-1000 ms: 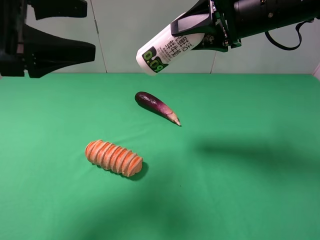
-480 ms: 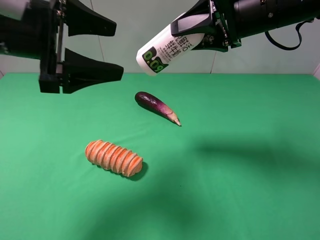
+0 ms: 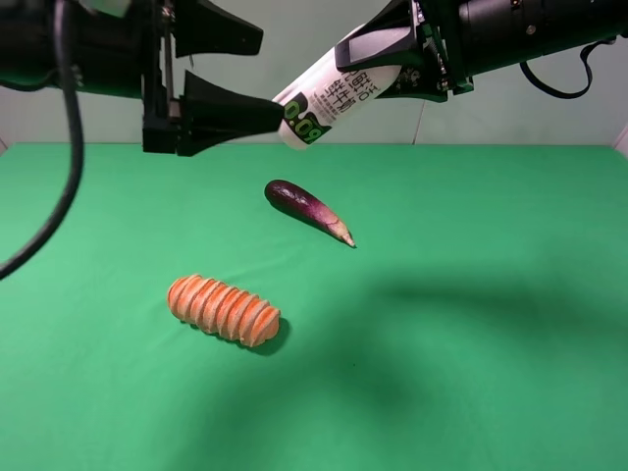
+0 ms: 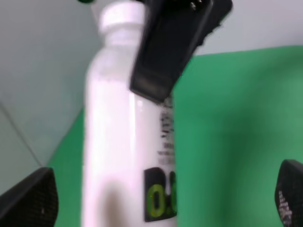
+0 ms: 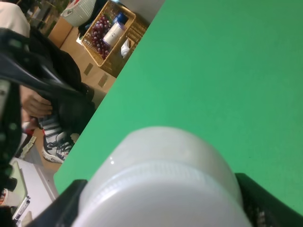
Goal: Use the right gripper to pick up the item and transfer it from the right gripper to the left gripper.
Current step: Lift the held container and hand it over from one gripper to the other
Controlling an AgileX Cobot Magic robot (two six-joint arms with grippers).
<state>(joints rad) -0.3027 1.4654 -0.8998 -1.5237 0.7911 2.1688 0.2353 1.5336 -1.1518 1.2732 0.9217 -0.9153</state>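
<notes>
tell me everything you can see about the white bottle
The white bottle is small and looks like smooth plastic, with a white screw cap, dark lettering down its side and a green-and-black band near the base. It hangs tilted in the air above the green table, cap end high, clamped near the cap by the right gripper. Its base end sits just beyond the tips of the open jaws of the left gripper, which do not appear to touch it.

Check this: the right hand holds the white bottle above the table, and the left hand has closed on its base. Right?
No: the left hand is open, clear of the bottle, per the left wrist view. The right hand holds it above the table.
</notes>
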